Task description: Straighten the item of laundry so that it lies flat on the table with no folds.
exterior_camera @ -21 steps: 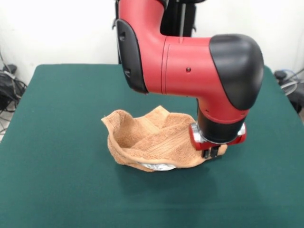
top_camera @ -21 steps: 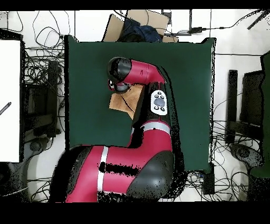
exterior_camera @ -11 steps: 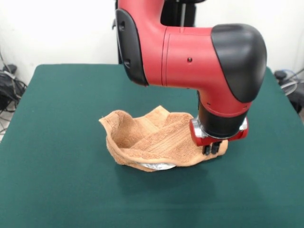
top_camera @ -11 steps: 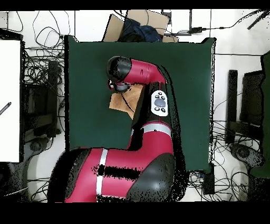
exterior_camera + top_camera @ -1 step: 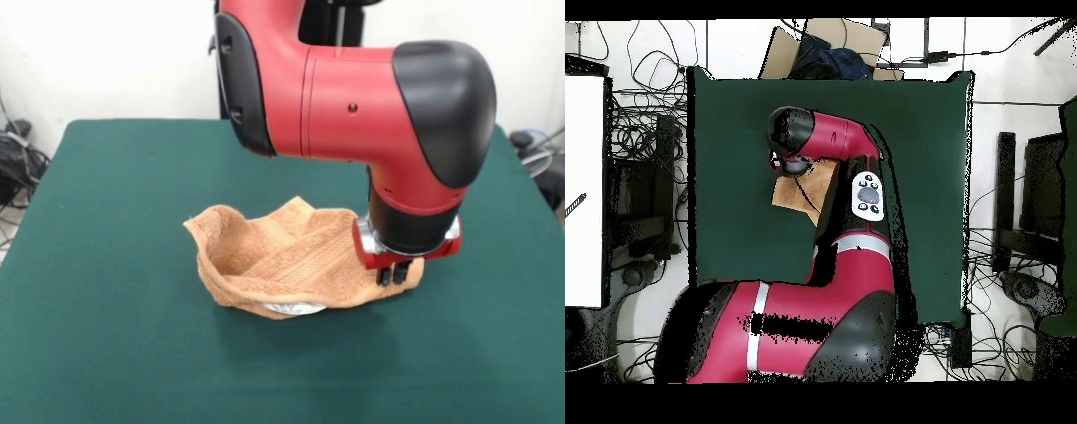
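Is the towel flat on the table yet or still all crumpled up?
Still crumpled. The towel bunches into a bowl shape with raised, curled edges and a fold across its middle, on the green table. The gripper sits at one corner.

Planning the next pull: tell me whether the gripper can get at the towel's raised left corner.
Probably yes: the gripper sits at the towel's opposite end, and nothing stands between on the table.
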You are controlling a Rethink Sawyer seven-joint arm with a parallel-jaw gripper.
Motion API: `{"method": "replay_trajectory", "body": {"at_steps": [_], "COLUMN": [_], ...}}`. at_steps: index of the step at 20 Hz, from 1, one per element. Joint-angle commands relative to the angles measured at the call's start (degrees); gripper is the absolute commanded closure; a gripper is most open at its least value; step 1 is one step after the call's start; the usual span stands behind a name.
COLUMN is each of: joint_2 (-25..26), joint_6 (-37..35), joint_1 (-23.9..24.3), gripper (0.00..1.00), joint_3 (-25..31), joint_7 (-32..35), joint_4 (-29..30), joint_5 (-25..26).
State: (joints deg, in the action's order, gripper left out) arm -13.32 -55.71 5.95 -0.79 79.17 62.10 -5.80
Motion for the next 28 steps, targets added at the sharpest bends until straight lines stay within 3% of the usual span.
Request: {"method": "replay_trajectory", "body": {"at_steps": [1, 9, 28], "joint_2": [-1.83, -5.40, -4.95], "joint_6": [0.90, -8.47, -3.53], "joint_1": [-0.38, -2.11, -0.74], "gripper": [1.00, 1.00, 1.00], "joint_3": [2.70, 1.25, 3.19], "joint_7": [8.77, 10.26, 10.52], "joint_4": [7.27, 2.08, 5.57], "joint_5": [0.08, -0.05, -1.36]}}
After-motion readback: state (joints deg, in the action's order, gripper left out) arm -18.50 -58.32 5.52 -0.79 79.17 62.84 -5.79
